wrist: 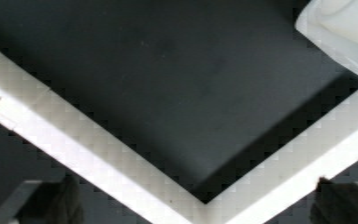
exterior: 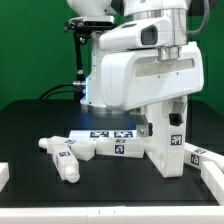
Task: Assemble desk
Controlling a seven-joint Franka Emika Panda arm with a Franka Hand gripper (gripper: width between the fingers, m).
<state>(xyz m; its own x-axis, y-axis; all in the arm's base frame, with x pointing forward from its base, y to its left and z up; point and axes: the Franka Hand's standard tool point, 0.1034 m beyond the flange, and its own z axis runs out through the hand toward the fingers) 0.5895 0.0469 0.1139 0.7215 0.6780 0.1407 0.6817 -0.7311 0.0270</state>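
Observation:
The desk's parts are white plastic with black-and-white tags. The flat tabletop panel (exterior: 100, 134) lies on the black table in front of the arm's base. Two short legs (exterior: 58, 148) (exterior: 66, 170) lie loose at the exterior view's left, and another leg (exterior: 118, 149) lies against the panel. One chunky part (exterior: 170, 145) stands upright at the right. In the wrist view my gripper (wrist: 194, 198) is open, with dark fingertips (wrist: 41, 200) far apart and nothing between them. It hangs over a white angled rail. The rounded edge of a white part (wrist: 345, 35) shows at that view's border.
A white rail forms a V-shaped corner (wrist: 194, 170) on the black table under the gripper. White rail pieces (exterior: 8, 176) (exterior: 208, 160) border the table's front in the exterior view. The arm's bulky white body (exterior: 140, 75) hides only the top of the gripper there.

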